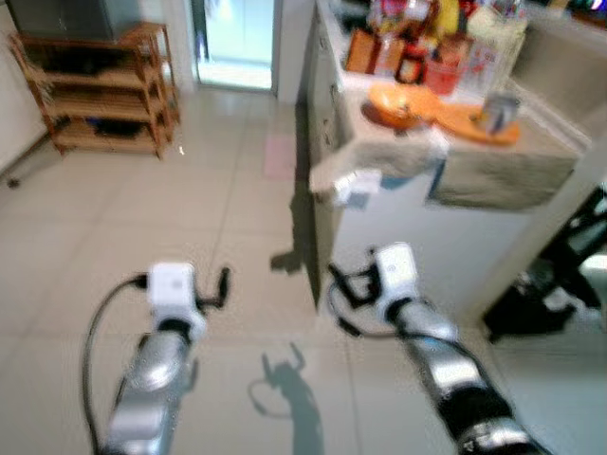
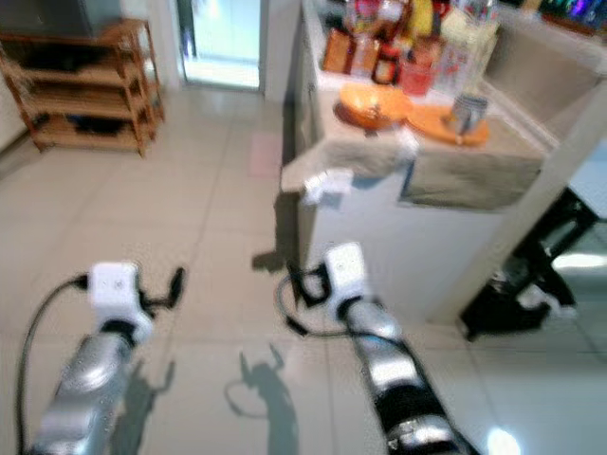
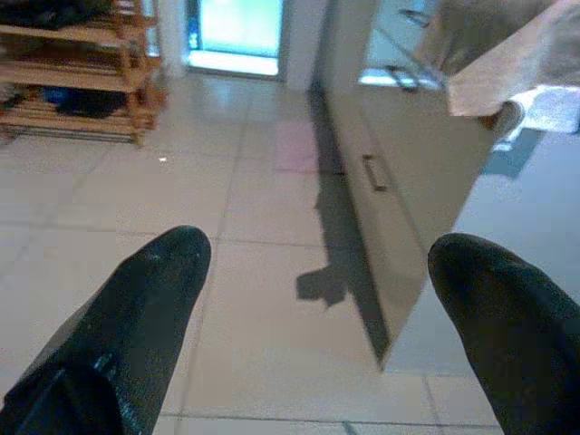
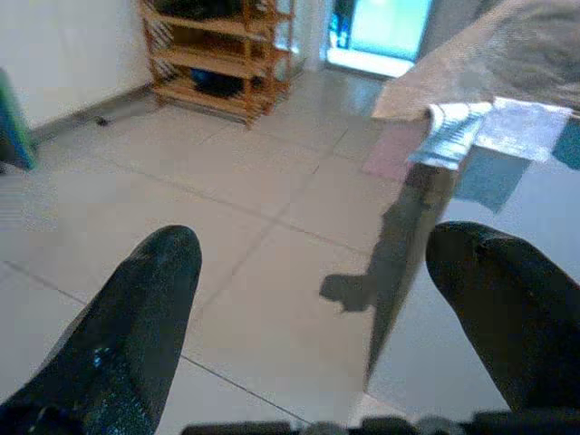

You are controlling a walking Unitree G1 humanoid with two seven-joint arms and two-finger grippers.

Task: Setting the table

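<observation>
1. I see the orange bowl (image 1: 402,102) and orange plate (image 1: 477,123) on the cloth-covered counter (image 1: 531,156), ahead to my right, with a metal cup (image 1: 498,112) on the plate.
2. Jars and packets (image 1: 417,43) crowd behind them.
3. My left gripper (image 3: 313,299) and right gripper (image 4: 317,290) both hover spread apart and empty over the tiled floor (image 1: 142,218).
4. A wooden shelf (image 1: 100,90) stands far left.

- an orange bowl (image 1: 402,102) sits upright on the cloth-covered bench (image 1: 531,152), near its front left corner.
- just beside it, to the right, lies a flat orange plate (image 1: 471,124), its edge close to or touching the bowl.
- a small metallic cup (image 1: 497,112) stands upright on the plate's right part.
- all three are blurred, so finer detail cannot be made out.
</observation>
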